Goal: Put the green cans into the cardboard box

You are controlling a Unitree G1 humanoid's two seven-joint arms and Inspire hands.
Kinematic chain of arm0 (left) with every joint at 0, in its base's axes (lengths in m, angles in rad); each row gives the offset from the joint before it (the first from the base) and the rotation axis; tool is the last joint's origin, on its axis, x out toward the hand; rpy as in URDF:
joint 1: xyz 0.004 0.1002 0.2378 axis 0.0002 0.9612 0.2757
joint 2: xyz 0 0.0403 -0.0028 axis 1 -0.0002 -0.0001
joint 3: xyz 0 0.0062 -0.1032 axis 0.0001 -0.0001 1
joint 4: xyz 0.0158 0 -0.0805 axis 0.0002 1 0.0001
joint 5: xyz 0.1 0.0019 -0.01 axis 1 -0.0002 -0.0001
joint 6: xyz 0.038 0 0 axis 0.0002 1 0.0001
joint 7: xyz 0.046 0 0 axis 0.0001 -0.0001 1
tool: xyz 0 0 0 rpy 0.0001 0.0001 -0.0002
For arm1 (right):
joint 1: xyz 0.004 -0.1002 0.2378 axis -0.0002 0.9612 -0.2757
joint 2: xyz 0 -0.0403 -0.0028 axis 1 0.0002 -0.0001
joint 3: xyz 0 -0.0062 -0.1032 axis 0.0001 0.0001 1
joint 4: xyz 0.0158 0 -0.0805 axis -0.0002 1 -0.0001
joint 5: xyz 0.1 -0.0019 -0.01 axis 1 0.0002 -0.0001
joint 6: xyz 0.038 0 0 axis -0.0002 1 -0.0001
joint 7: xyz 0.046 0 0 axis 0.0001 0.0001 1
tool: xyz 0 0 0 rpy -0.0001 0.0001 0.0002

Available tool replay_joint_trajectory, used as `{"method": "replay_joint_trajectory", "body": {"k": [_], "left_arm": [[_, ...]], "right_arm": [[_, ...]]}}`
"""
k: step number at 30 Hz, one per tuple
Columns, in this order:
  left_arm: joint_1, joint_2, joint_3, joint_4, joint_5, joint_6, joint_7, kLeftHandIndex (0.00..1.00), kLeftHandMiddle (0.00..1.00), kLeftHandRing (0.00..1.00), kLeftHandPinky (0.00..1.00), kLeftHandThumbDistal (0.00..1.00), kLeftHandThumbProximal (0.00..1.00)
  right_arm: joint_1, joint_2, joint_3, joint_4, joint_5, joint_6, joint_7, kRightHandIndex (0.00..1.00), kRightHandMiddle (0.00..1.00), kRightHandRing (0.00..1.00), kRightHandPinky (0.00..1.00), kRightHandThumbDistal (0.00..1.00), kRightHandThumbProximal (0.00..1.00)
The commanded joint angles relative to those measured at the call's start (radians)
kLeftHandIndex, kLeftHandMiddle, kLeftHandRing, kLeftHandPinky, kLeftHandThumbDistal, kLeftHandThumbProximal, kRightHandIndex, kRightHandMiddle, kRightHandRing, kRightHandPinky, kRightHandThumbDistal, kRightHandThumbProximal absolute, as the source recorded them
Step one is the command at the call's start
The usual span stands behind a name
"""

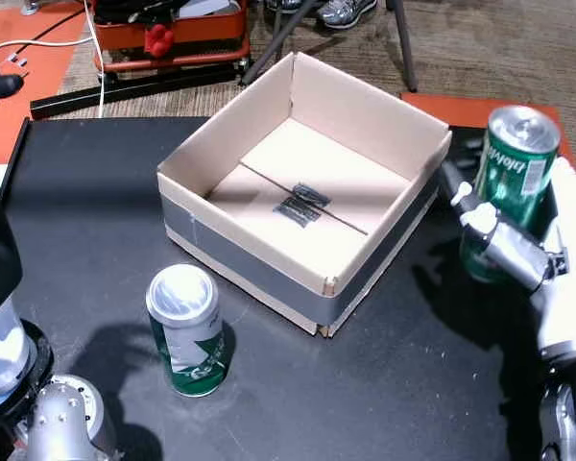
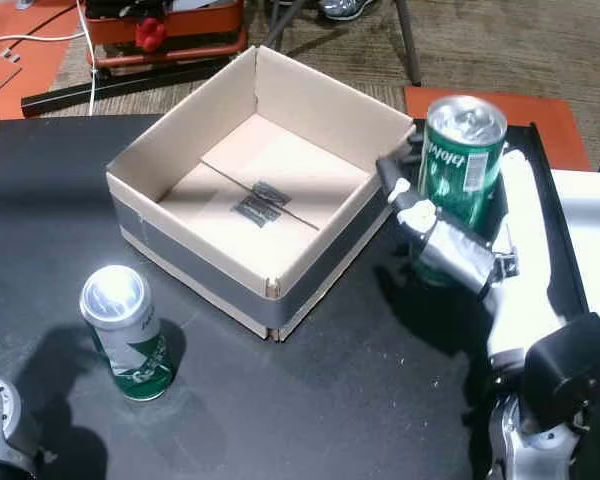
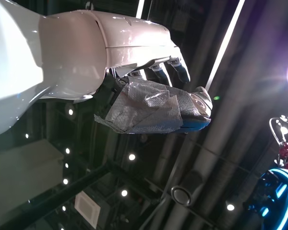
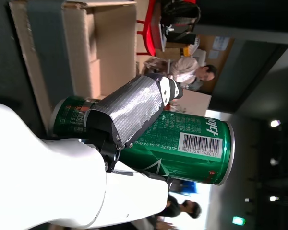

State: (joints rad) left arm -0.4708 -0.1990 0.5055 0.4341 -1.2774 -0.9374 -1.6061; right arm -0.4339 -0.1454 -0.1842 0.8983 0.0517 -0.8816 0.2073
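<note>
One green can [image 1: 515, 182] is upright in my right hand [image 1: 507, 248], fingers wrapped around its body, just right of the cardboard box [image 1: 302, 182] and outside it. The right wrist view adds the barcode on that can [image 4: 182, 146], my taped thumb [image 4: 132, 108] across it, and people seated in the background. The second green can [image 2: 126, 333] stands on the black table [image 2: 310, 410], near the box's front-left wall, untouched. The box holds no can. My left hand [image 3: 153, 103] appears in its wrist view, against the ceiling, empty, fingers loosely curled.
</note>
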Motion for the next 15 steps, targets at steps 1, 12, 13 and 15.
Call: {"method": "replay_joint_trajectory", "body": {"k": [1,12,13,15], "left_arm": [[0.012,-0.156,0.034,0.007,-0.009,-0.021,-0.008,0.61,0.64,0.78,0.84,0.25,0.70],[0.002,-0.159,0.026,0.025,-0.010,-0.042,-0.008,0.61,0.63,0.79,0.85,0.26,0.72],[0.001,-0.159,0.026,0.028,-0.010,-0.044,-0.008,0.61,0.63,0.78,0.85,0.26,0.72],[0.001,-0.158,0.023,0.030,-0.012,-0.043,-0.008,0.62,0.64,0.79,0.85,0.26,0.73]], "right_arm": [[-0.038,-0.025,0.014,-0.053,-0.035,-0.047,-0.026,0.07,0.37,0.58,0.51,0.39,0.00],[-0.163,-0.130,0.096,-0.101,-0.321,-0.104,-0.215,0.11,0.38,0.60,0.61,0.37,0.00],[-0.180,-0.136,0.105,-0.094,-0.332,-0.102,-0.224,0.11,0.37,0.60,0.60,0.38,0.00],[-0.214,-0.153,0.125,-0.080,-0.367,-0.097,-0.247,0.13,0.39,0.62,0.61,0.37,0.00]]}}
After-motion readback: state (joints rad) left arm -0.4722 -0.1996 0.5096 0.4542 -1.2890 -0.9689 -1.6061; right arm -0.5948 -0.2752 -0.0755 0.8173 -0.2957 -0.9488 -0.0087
